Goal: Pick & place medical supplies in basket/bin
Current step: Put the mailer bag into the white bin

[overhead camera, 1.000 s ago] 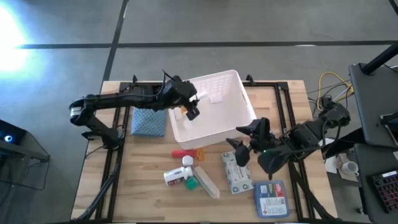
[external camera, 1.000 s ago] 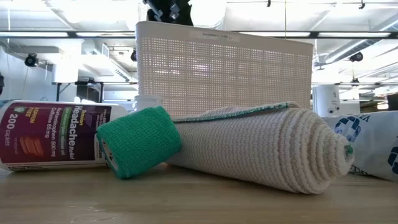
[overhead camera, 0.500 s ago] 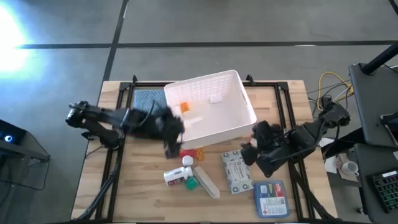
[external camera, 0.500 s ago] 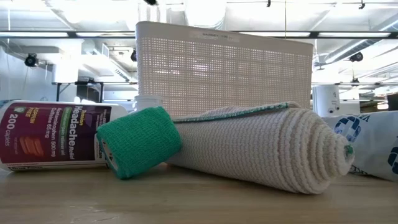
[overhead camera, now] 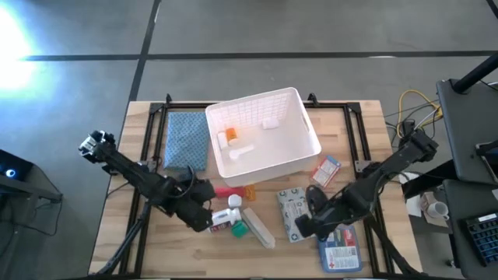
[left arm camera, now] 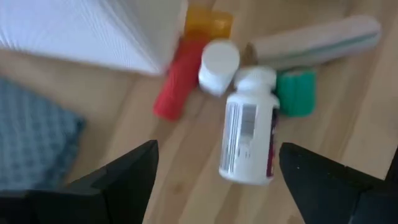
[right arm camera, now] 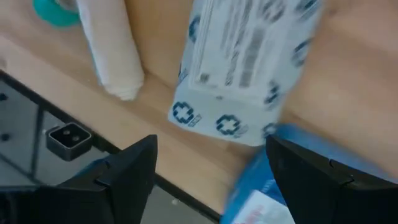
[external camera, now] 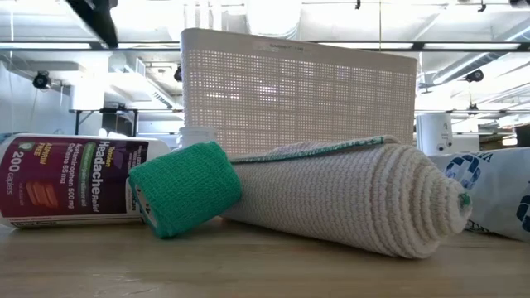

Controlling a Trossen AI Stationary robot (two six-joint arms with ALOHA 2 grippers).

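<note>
1. Left gripper (overhead camera: 204,220) hangs well above the table's near side, its fingers spread open and empty, just beside the lying pill bottle (overhead camera: 221,222).
2. Seen from the left wrist, that pill bottle (left arm camera: 249,127) lies between the two dark fingers (left arm camera: 121,177), touched by neither.
3. Right gripper (overhead camera: 305,227) also stands open and holds nothing, poised at the near end of the grey packet (overhead camera: 292,213), with the blue pouch (overhead camera: 338,247) just beside it.
4. Close by the bottle lie a second, smaller white bottle (overhead camera: 234,201), a green roll (overhead camera: 240,230), a pale tube (overhead camera: 257,227), a red piece (overhead camera: 226,191) and an orange vial (overhead camera: 250,190).
5. White basket (overhead camera: 299,159) sits at the far middle of the table, with an orange vial (overhead camera: 229,136) and small white pieces inside.
6. A red-white-blue box (overhead camera: 326,170) lies just outside the basket's right wall.
7. Folded blue-grey cloth (overhead camera: 187,140) lies flat to the basket's left.
</note>
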